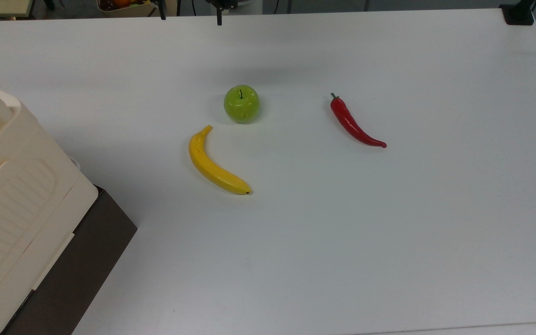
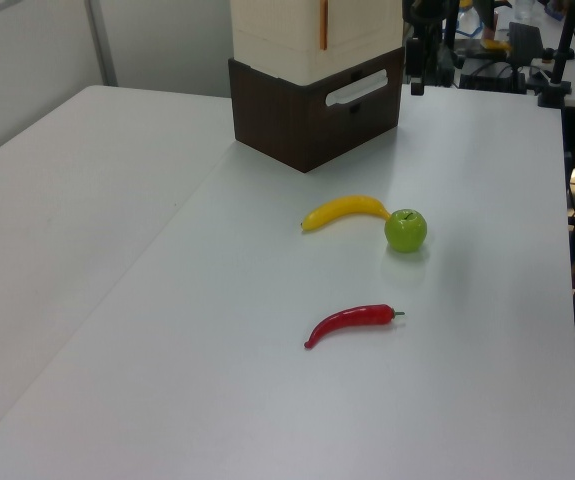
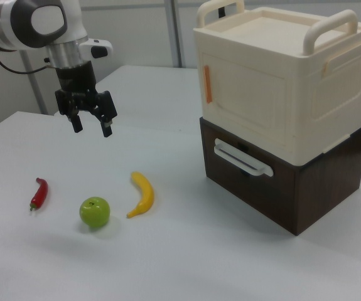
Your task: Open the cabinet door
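Cabinet door (image 3: 246, 103) sits flush and closed on the cream cabinet (image 3: 293, 75), which stands on its dark base at the right view's right. Farther off, your gripper (image 3: 92, 125) hangs above the table (image 3: 186, 263) with fingers spread apart, holding nothing, well clear of the cabinet

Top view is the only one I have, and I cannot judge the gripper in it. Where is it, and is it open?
Observer: In the right view the gripper hangs open above the white table, up behind the red chilli pepper and the round green apple.
Operator: Is the door shut?
Observer: Yes. The flat cream plastic cabinet door sits flush in the large cream plastic cabinet, with an orange strip at the door's edge on the right view's left.
Operator: And the dark brown base?
Observer: Its front carries a white bar handle.
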